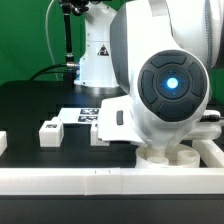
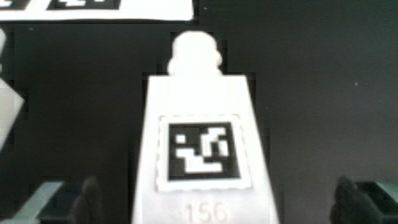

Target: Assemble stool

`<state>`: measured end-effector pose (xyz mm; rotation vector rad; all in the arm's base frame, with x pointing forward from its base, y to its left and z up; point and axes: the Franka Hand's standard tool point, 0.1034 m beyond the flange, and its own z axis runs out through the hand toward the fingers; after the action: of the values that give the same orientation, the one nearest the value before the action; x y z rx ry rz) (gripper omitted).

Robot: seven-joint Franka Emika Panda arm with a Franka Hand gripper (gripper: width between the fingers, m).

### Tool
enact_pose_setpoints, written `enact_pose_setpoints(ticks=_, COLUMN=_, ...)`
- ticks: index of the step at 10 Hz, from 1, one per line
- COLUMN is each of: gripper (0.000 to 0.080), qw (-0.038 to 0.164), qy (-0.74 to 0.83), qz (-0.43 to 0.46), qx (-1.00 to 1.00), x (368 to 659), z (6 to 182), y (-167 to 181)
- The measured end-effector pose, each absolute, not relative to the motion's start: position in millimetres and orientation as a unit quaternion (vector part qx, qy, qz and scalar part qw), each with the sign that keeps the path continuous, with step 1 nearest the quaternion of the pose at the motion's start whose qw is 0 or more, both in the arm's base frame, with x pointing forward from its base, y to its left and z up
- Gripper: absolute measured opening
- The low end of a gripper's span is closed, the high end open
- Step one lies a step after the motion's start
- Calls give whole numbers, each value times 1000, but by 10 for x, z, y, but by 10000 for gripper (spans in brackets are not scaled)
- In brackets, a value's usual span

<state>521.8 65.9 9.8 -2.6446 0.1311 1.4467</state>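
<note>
In the wrist view a white stool leg (image 2: 199, 120) lies on the black table, its tag and the number 156 facing up and its narrow peg end pointing away from me. My gripper (image 2: 214, 200) is open and straddles the leg's wide end. One dark finger (image 2: 63, 200) stands on each side, with a gap between each finger and the leg. In the exterior view the arm (image 1: 165, 85) hides the gripper. Another leg (image 1: 52, 130) lies at the exterior view's left. A rounded white part, the seat (image 1: 165, 158), shows partly under the arm.
The marker board (image 1: 80, 112) lies behind the legs and also shows in the wrist view (image 2: 89, 8). A long white border rail (image 1: 60, 180) runs along the front. Another white part (image 2: 9, 100) lies beside the leg. A white block (image 1: 110, 122) sits by the arm.
</note>
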Motion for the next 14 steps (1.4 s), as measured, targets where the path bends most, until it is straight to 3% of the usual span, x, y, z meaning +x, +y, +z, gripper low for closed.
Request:
enact_pose_setpoints(ticks=1, gripper=629, qw=62, qy=44, qz=479, qx=-875, x=5211, z=87, y=657)
enact_pose_setpoints(ticks=2, gripper=500, qw=62, qy=44, qz=479, qx=-875, x=5208, z=87, y=659)
enact_pose_setpoints(ticks=3, gripper=500, qw=62, qy=44, qz=479, qx=-875, x=5208, z=86, y=658)
enact_pose_setpoints(ticks=4, gripper=335, qw=62, qy=44, qz=479, qx=-874, x=5206, z=86, y=659)
enact_pose_setpoints(ticks=7, gripper=336, qw=63, qy=42, qz=478, qx=-875, x=5240, z=143, y=656)
enact_pose_setpoints(ticks=11, gripper=337, qw=61, qy=39, qz=492, qx=-867, x=5362, z=637, y=603)
enact_pose_setpoints(ticks=14, gripper=337, qw=65, qy=40, qz=453, qx=-888, x=5506, z=561, y=624)
